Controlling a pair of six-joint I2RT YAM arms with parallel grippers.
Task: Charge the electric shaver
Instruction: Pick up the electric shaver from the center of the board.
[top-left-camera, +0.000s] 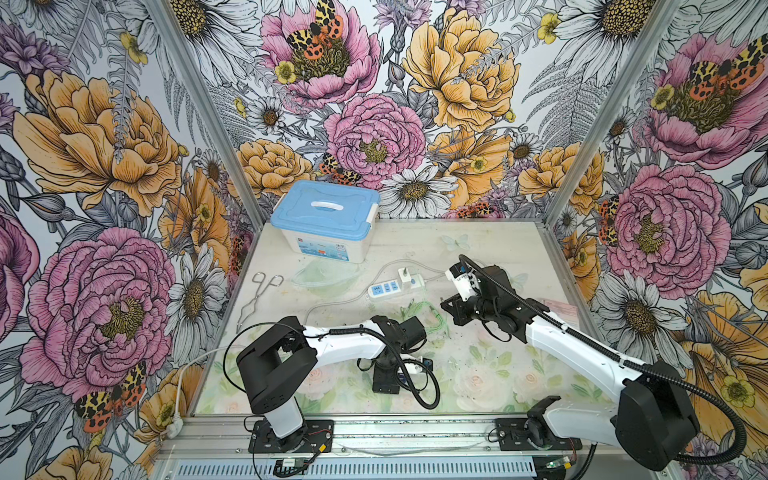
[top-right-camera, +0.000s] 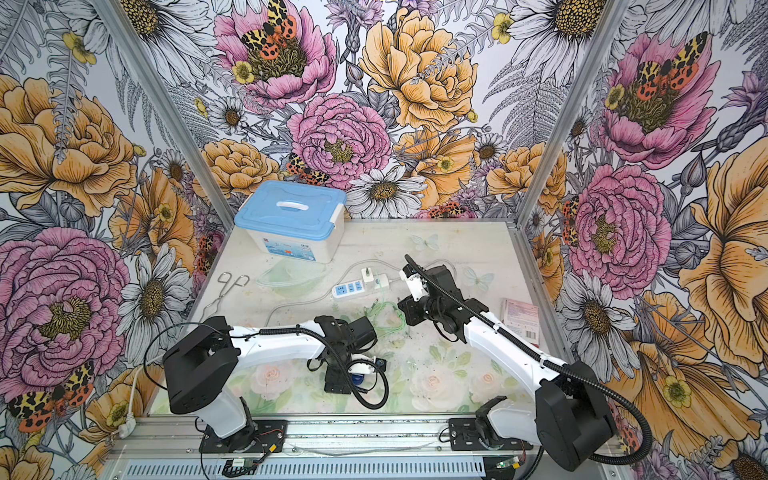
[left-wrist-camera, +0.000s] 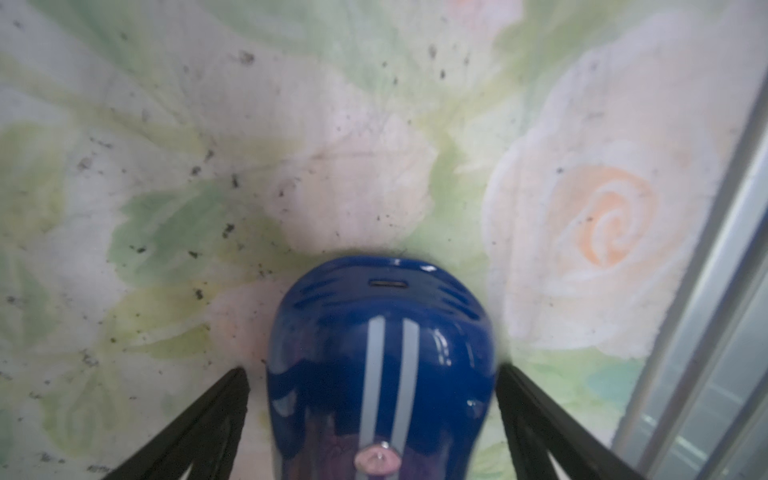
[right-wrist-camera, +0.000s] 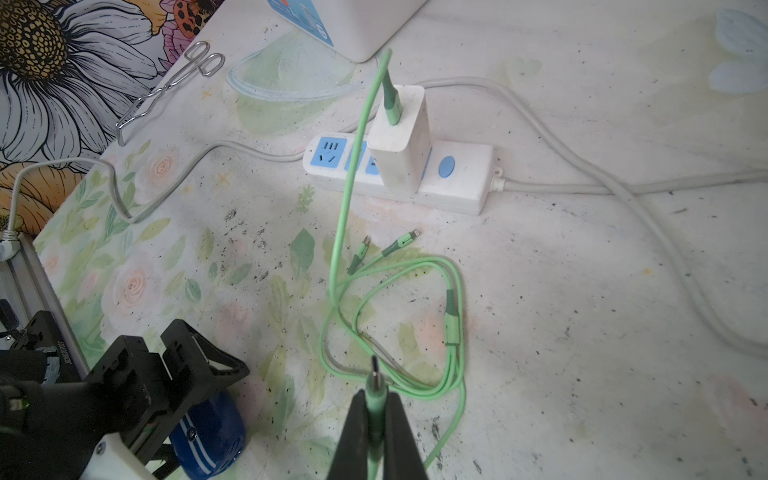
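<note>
1. peeking out from under the left wrist in a top view, the electric shaver is mostly covered, and its head end shows in no view.
2. left fingers stand wide either side of its blue body on the worktop, with a sliver of gap on one side; nothing is gripped.
3. right fingers are pinched tight on the plug of the green charging cable.
4. from the shaver, the power strip with its white adapter lies at 12 o'clock, the blue-lidded box at 11 and the tongs at 10.
5. only the left wrist view shows the slot in the shaver's end.
</note>
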